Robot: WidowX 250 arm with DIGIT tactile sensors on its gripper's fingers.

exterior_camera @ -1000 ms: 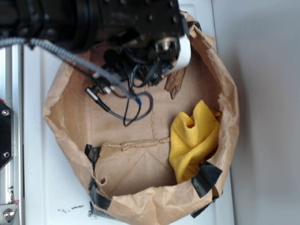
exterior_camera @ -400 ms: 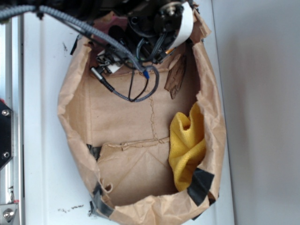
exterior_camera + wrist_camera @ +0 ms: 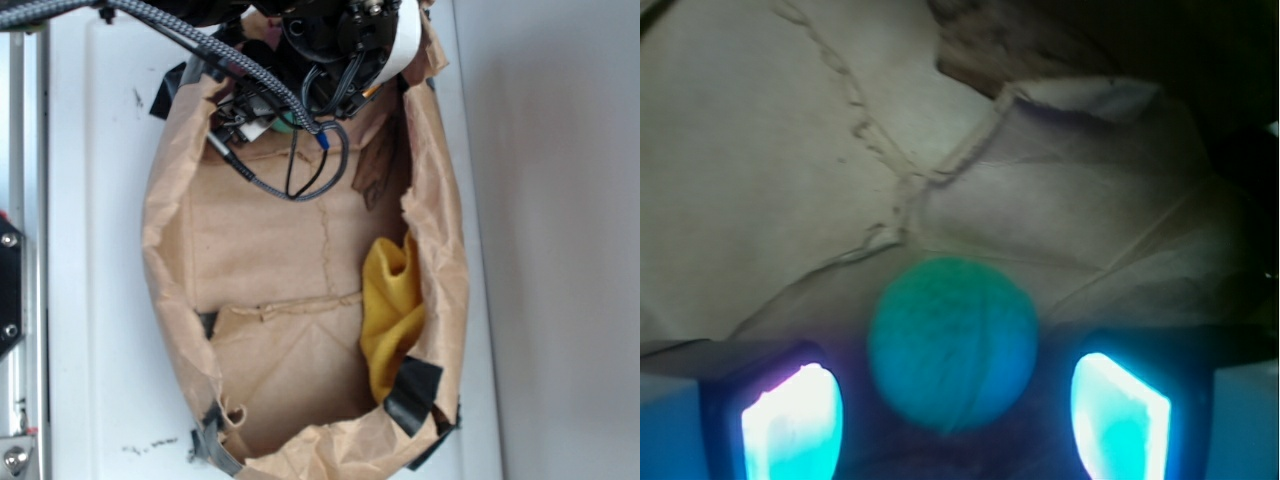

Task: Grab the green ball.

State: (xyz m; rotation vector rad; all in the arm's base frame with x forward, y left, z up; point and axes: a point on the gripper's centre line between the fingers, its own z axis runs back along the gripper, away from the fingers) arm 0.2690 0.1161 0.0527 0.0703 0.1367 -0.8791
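Sitting on a white tabletop (image 3: 90,250): crumpled brown paper bag (image 3: 170,260), yellow cloth (image 3: 392,310) inside. Gripper (image 3: 955,410) spread wide, straddling the green ball (image 3: 952,343), not clamping yet.

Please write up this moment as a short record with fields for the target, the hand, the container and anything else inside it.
target: green ball, resting on the bag floor between the two fingers
hand: hand open, fingers either side of the ball, gaps visible on both sides
container: brown paper bag, open top, black tape on the rim
other contents: yellow cloth bunched against the bag's wall, away from the hand
ball in exterior view: only a green sliver shows under the arm's cables
grasp: not yet closed
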